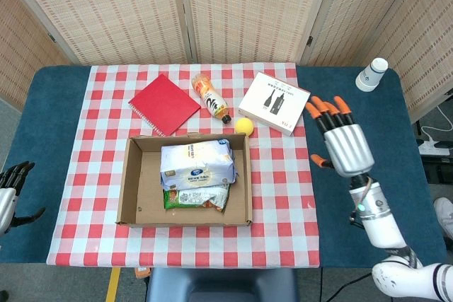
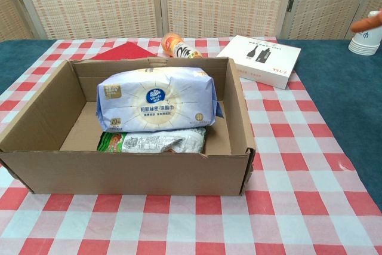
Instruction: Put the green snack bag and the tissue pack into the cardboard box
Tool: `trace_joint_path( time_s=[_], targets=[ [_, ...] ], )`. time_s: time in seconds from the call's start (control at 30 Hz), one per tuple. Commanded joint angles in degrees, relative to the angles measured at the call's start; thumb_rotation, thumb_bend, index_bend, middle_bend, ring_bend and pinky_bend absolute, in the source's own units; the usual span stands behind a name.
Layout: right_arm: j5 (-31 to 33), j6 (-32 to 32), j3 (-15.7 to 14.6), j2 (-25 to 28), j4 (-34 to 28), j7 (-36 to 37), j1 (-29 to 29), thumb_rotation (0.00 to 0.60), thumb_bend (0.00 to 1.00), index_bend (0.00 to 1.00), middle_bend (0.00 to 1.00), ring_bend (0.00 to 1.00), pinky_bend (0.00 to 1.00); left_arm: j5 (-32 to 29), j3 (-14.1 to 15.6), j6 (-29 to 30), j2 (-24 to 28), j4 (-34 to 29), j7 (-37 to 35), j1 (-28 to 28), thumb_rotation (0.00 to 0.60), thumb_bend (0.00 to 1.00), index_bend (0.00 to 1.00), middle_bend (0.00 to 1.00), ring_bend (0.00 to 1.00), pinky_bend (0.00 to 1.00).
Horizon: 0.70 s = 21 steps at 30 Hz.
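The cardboard box (image 1: 138,196) (image 2: 42,111) sits open on the checked cloth. Inside it the tissue pack (image 1: 196,163) (image 2: 158,101) lies on top of the green snack bag (image 1: 194,198) (image 2: 149,143), which shows only along its near edge. My right hand (image 1: 342,143) hovers over the blue table right of the cloth, well away from the box, with its fingers spread and nothing in it. In the chest view only one orange fingertip (image 2: 366,22) of it shows at the right edge. My left hand (image 1: 10,187) hangs at the far left edge, empty, fingers loosely apart.
Behind the box lie a red notebook (image 1: 164,103), an orange bottle (image 1: 211,97) (image 2: 178,46), a yellow ball (image 1: 244,126) and a white carton (image 1: 274,102) (image 2: 260,60). A white paper cup (image 1: 371,74) (image 2: 365,42) stands at the back right.
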Motion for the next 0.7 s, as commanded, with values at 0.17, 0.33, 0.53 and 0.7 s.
trace_joint_path(
  time_s=[0.17,0.33,0.53,0.7],
  targets=[
    [-5.0,0.6,-7.9,-0.3,13.1,9.7,-11.2,0.600,0.03,0.01,0.00,0.00,0.00,-0.3,-0.1,0.2,0.1,0.4,-0.5,0.2,0.600,0.20,0.04,0.00,0.00,0.09],
    [-5.7,1.6,-8.9,-1.1,15.3,10.5,-14.4,0.600,0.03,0.00,0.00,0.00,0.00,-0.5,-0.2,-0.1,0.1,0.7,-0.9,0.1,0.600,0.20,0.04,0.00,0.00,0.09],
    [-7.4,6.6,-9.4,-3.2,17.7,7.6,-20.0,0.600,0.03,0.01,0.00,0.00,0.00,-0.5,-0.1,-0.8,-0.5,1.2,-0.3,-0.2,0.600,0.20,0.04,0.00,0.00,0.09],
    [-8.5,7.3,-7.7,-2.9,16.9,7.0,-20.9,0.600,0.03,0.01,0.00,0.00,0.00,0.5,0.1,-0.4,-0.7,1.0,-0.2,-0.4,0.600,0.20,0.04,0.00,0.00,0.09]
  ],
)
